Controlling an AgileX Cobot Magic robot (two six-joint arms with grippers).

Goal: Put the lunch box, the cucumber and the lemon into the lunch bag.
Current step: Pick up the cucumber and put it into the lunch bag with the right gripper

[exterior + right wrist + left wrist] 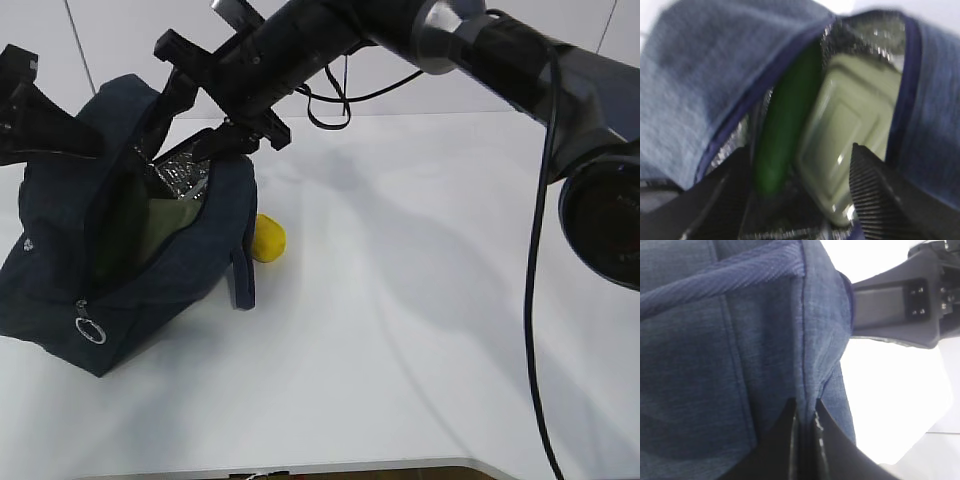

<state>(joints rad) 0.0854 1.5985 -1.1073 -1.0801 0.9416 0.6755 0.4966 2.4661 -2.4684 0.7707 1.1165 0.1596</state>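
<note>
The navy lunch bag [150, 270] stands at the left of the table with its top unzipped. My left gripper [100, 142] is shut on the bag's fabric edge [810, 385] and holds it up. Over the mouth of the bag hangs my right gripper [215, 140], open in the right wrist view [799, 148]. Inside, the dark green cucumber [785, 125] stands on end against the silver lining, close to the left finger. Beside it sits the lunch box [850, 130], its sage-green lid also visible from outside [165, 225]. The yellow lemon [267, 238] lies on the table against the bag's right side.
The zipper's silver ring pull [90, 331] hangs at the bag's front corner. A bag handle [243, 285] droops next to the lemon. The right arm and its black cable [535, 260] cross the upper right. The white table [420, 330] stretches to the right and front.
</note>
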